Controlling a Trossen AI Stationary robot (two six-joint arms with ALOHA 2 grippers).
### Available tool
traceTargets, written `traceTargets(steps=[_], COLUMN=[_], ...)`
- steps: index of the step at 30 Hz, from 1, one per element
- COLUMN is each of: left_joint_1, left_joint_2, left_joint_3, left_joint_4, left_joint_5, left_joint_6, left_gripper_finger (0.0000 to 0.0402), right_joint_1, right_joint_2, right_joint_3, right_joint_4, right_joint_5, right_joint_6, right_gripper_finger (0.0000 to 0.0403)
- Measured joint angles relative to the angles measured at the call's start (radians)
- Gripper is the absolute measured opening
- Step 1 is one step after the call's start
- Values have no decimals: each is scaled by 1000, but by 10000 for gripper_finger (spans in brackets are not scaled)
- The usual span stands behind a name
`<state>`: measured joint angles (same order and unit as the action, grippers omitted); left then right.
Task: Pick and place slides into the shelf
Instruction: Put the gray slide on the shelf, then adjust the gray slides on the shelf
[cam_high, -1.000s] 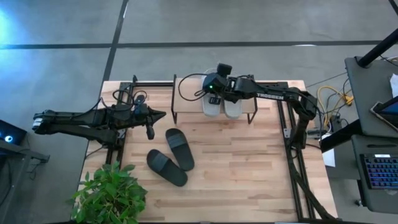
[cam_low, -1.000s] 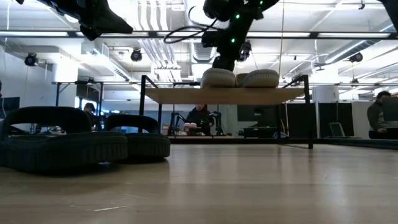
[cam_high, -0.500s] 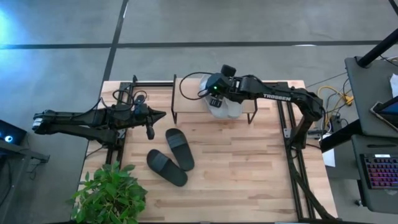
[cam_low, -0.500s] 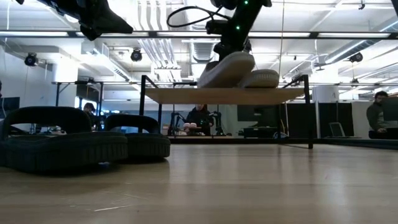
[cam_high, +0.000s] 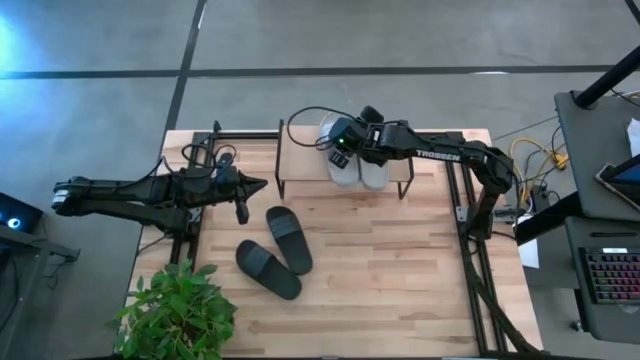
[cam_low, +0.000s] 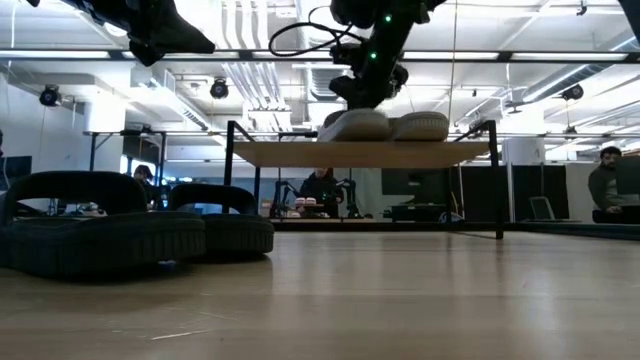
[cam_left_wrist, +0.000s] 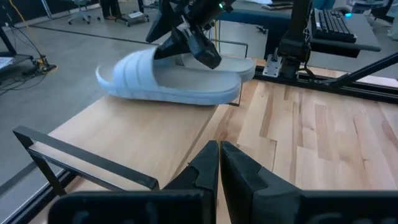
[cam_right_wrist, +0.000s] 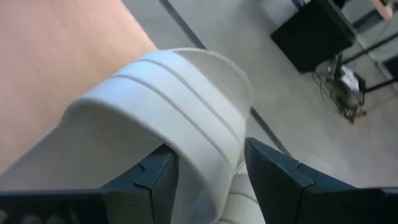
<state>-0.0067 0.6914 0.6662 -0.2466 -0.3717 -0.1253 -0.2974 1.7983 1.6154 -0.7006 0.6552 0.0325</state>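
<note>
Since a second ago: right end effector (cam_high: 340, 140) shifted toward the shelf's rear edge, fingers widened; near grey slide (cam_high: 342, 160), tipped up half a second ago, still tilted, toe end off the shelf (cam_high: 300, 165).

High view: grey pair side by side on the right half of the shelf; black slides (cam_high: 275, 252) on the counter (cam_high: 400, 280), well apart from the shelf. Left end effector (cam_high: 240, 205) parked over the counter's left side, fingers pressed together, empty.

Low view: right grey slide level on the plank (cam_low: 360, 153), left one tilted toe up; right end effector (cam_low: 362, 85) directly above the nearer one.

Left wrist view: grey slide (cam_left_wrist: 171, 78) tilted, toe end off the plank, right end effector (cam_left_wrist: 193, 40) at its strap. Own fingers (cam_left_wrist: 239, 168) closed.

Right wrist view: fingers (cam_right_wrist: 155, 180) spread wide either side of the strap (cam_right_wrist: 180, 118), not clamping.

Advice: lift straight up until clear of the strap before swinging toward the black pair; otherwise risk of dragging the slide off.

Only the right wrist view confirms the straddled strap; the low and left wrist views show the tilt.
</note>
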Motion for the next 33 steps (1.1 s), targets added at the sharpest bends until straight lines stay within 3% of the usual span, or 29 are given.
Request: traceTargets(steps=[6,22,29,33], left_joint_1=[0,0,0,0], left_joint_2=[-2,-1,-2,-2], left_joint_3=[-1,-1,-2,-2], left_joint_4=[-1,-5,-6,-6], left_joint_5=[0,0,0,0], left_joint_6=[0,0,0,1], left_gripper_finger=[2,2,2,2], right_joint_1=[1,60,60,5], right_joint_2=[9,-15,-81,-97], right_joint_3=[0,4,61,116], right_joint_4=[-24,-173,-297,-509], right_joint_5=[-7,-6,-3,-8], right_joint_6=[88,49,72,171], right_gripper_finger=[174,173,173,173])
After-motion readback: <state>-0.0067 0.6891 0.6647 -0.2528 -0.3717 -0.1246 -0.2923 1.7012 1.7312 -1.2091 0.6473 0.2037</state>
